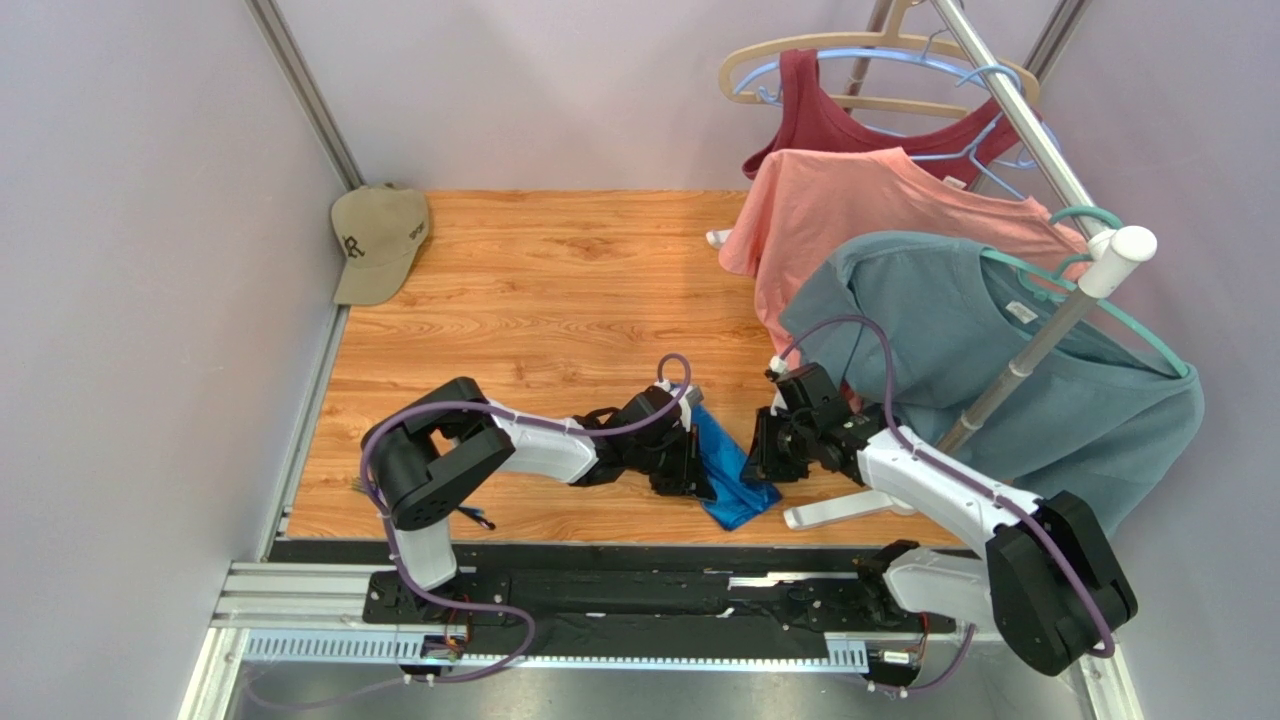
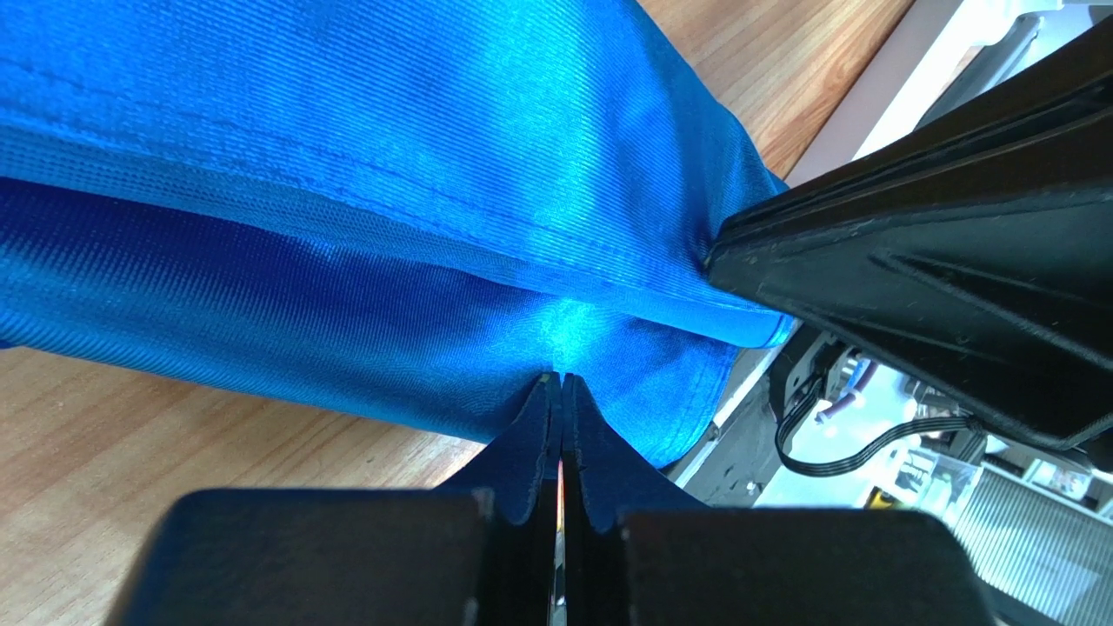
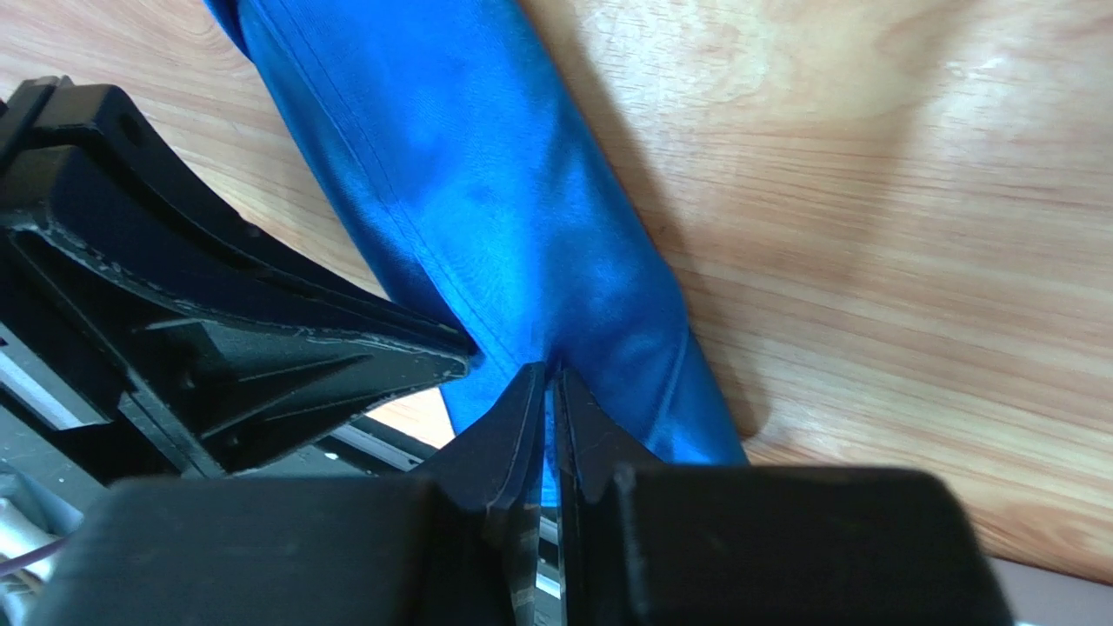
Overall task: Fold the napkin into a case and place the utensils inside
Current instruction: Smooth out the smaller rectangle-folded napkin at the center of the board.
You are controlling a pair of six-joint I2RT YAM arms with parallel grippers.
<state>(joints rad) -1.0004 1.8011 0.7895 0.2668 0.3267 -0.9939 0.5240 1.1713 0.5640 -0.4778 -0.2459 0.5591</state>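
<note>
The royal-blue napkin (image 1: 729,473) is a narrow folded strip between my two grippers, near the table's front edge. My left gripper (image 1: 694,458) is shut on its left side; in the left wrist view the shiny cloth (image 2: 392,170) fills the frame and the gripper (image 2: 562,381) pinches its fold. My right gripper (image 1: 756,455) is shut on the right side; in the right wrist view the gripper (image 3: 546,372) nips the strip (image 3: 510,209). The other gripper's black finger (image 3: 261,352) touches the cloth close by. The utensils are partly hidden under my left arm.
A khaki cap (image 1: 376,240) lies at the far left corner. A clothes rack (image 1: 1037,345) at the right holds a maroon top, a pink T-shirt (image 1: 857,210) and a teal-grey T-shirt (image 1: 977,345). The wooden tabletop (image 1: 556,300) ends at a black rail in front.
</note>
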